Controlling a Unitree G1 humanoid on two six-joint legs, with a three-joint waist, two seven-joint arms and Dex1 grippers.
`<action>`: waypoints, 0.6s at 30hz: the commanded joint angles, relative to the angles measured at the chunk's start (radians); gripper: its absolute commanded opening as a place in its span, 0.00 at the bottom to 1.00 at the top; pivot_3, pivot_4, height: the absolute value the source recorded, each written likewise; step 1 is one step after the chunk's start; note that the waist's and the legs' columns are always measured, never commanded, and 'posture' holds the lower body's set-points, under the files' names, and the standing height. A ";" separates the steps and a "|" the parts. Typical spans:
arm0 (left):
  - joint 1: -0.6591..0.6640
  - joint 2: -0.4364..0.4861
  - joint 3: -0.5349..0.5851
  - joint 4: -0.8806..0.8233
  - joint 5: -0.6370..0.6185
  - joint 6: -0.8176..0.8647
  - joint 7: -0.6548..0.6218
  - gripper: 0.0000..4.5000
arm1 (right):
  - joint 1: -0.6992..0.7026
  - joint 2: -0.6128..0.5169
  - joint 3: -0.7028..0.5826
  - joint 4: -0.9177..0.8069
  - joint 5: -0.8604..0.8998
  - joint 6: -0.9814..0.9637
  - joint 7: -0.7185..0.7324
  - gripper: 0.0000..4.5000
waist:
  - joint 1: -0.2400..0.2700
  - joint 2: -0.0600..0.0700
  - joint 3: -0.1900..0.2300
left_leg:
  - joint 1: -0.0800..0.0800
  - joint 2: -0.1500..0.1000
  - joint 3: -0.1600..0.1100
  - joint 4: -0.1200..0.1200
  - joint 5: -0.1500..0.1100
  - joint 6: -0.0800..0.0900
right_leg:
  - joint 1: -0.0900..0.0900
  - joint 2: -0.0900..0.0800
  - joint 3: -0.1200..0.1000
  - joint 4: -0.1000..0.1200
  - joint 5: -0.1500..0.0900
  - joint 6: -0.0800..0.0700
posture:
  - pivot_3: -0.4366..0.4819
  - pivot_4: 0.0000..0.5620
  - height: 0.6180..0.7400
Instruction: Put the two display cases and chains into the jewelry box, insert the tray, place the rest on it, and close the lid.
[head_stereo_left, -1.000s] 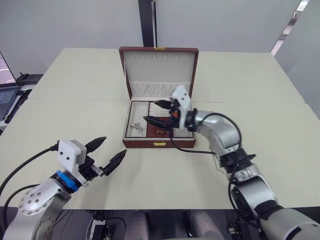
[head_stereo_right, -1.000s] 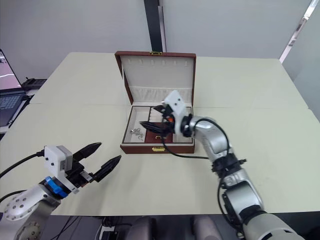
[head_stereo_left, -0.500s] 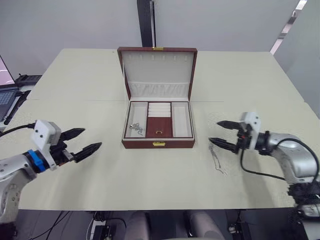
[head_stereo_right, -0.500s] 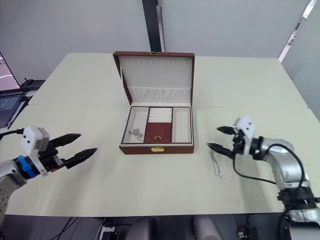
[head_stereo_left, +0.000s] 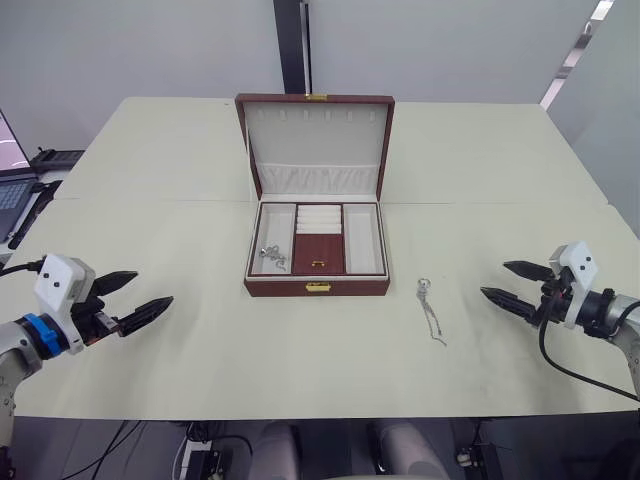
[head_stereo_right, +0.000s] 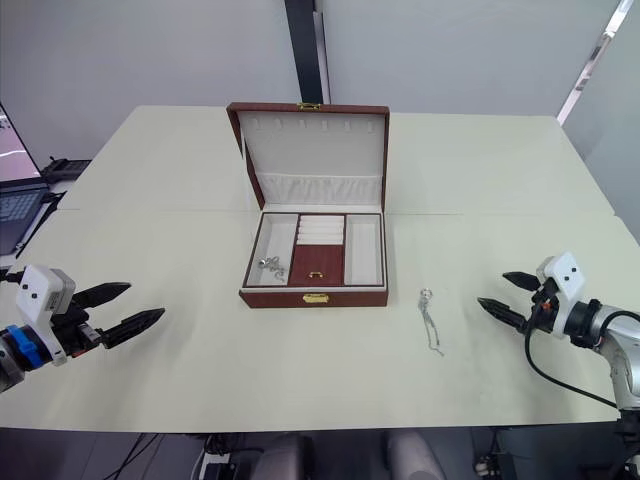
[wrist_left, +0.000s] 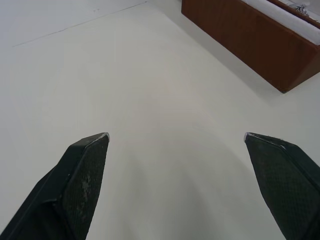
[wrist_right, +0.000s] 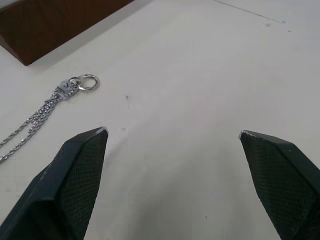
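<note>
On the table (head_stereo_left: 150, 150), the jewelry box (head_stereo_left: 318, 287) is seen with its lid (head_stereo_left: 316, 140) raised and the tray (head_stereo_left: 319, 238) seated inside, a silvery piece lying in the tray's left compartment. 1 double-stranded chain (head_stereo_left: 430, 311) is left on the table just right of the box. Both the left gripper (head_stereo_left: 128, 298) and right gripper (head_stereo_left: 515, 286) are held spread and empty, well apart from everything; the thin chain could slip through or snag if pinched off-centre.

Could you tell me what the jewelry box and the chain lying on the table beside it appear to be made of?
The jewelry box looks like reddish-brown wood with a smooth, faintly glossy finish, a cream fabric-like lining and a gold-coloured clasp. The chain looks like silvery metal: fine shiny links ending in a small ring. Whether it is silver or plated cannot be told.
</note>
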 joint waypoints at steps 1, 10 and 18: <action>0.008 0.004 0.053 -0.006 -0.002 -0.019 0.003 1.00 | -0.016 -0.014 -0.023 0.026 -0.005 -0.039 -0.003 0.99 | 0.001 0.000 0.000 | 0.000 0.000 0.000 0.000 0.000 0.000 | 0.000 0.000 0.000 0.000 0.000 0.000 | 0.48 0.27 1.00; 0.021 -0.017 0.055 -0.026 -0.005 -0.020 0.015 1.00 | -0.028 -0.019 -0.018 0.035 -0.005 -0.052 -0.004 0.99 | 0.001 0.000 0.000 | 0.000 0.000 0.000 0.000 0.000 0.000 | 0.000 0.000 0.000 0.000 0.000 0.000 | 0.48 0.27 1.00; 0.023 -0.028 0.041 -0.045 -0.010 -0.021 0.016 1.00 | -0.018 -0.011 -0.023 -0.014 0.014 -0.022 -0.019 0.99 | 0.001 0.000 0.000 | 0.000 0.000 0.000 0.000 0.000 0.000 | 0.000 0.000 0.000 0.000 0.000 0.000 | 0.48 0.27 1.00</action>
